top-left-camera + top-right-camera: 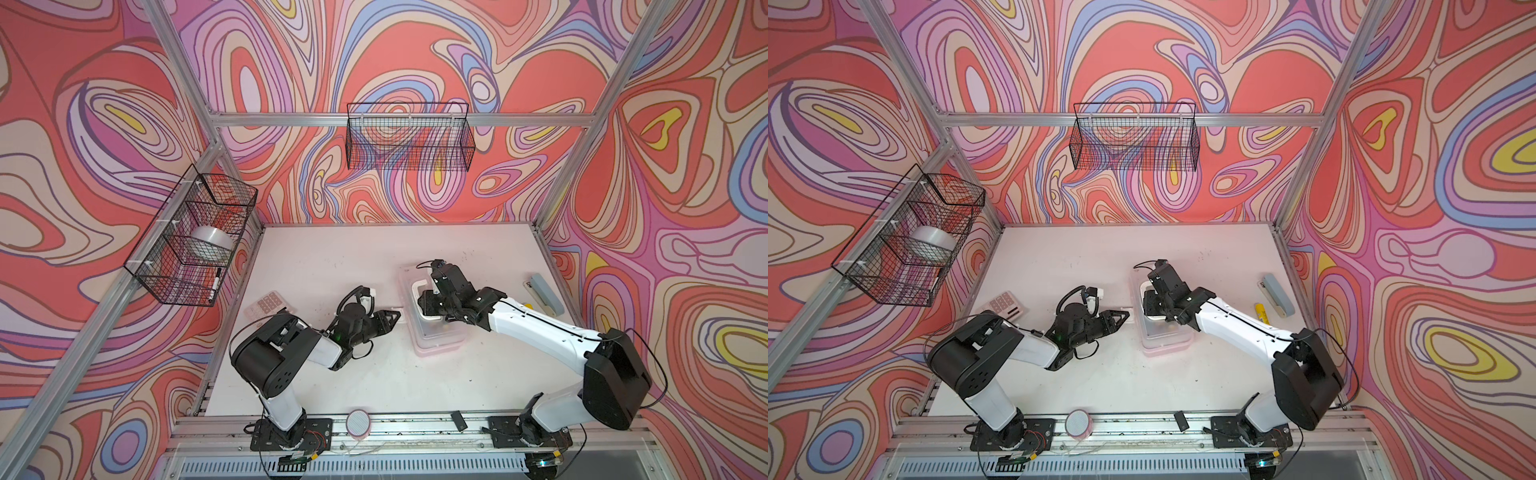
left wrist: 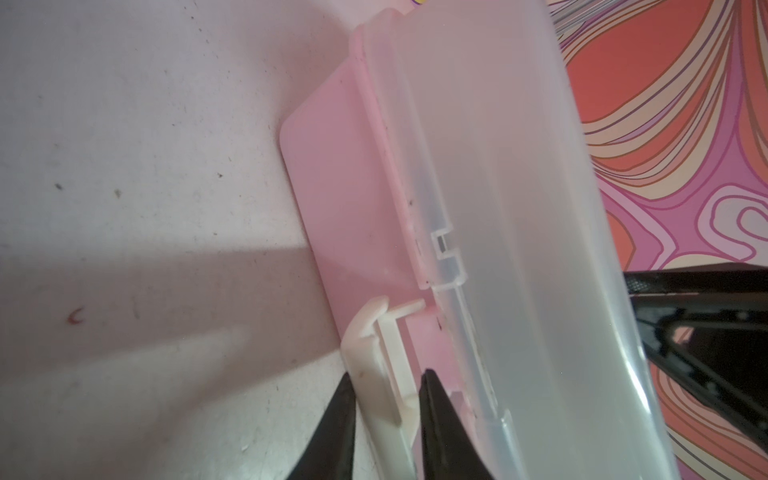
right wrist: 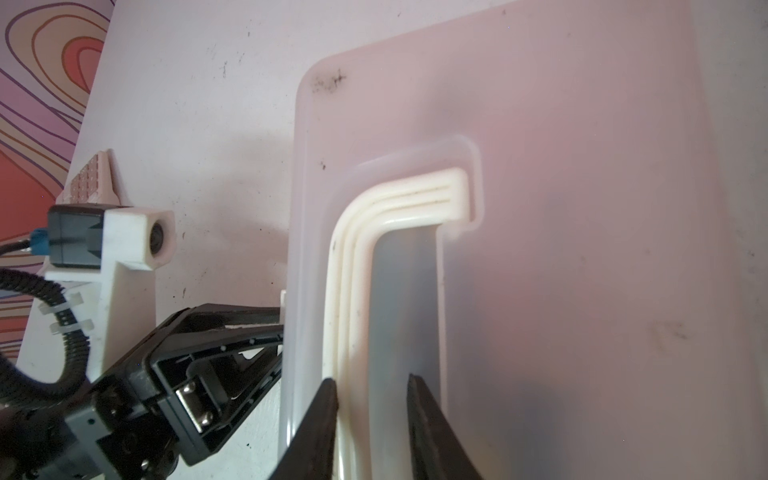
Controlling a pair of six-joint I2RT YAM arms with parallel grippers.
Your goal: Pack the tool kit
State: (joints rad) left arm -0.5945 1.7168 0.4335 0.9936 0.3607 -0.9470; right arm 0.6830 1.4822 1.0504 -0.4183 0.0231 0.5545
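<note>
You have the tool kit (image 1: 434, 338) lying flat on the worktop (image 1: 332, 257), right of centre in both top views. Its translucent lid (image 2: 519, 208) is down over the pink base (image 2: 340, 187).

Your left gripper (image 2: 387, 372) sits at the case's left edge in the top views. In the left wrist view its jaws are narrow, closing on the white latch (image 2: 370, 328), with a finger on either side of it.

Your right gripper (image 3: 371, 378) is over the lid, also narrow, straddling the long bar of the white handle (image 3: 357, 232). One finger rests against the bar; the other stands off with a gap showing.

Left of the case, the calculator (image 1: 270, 307) lies near the worktop's edge. The grey-blue bar (image 1: 546, 295) lies at the far right.
</note>
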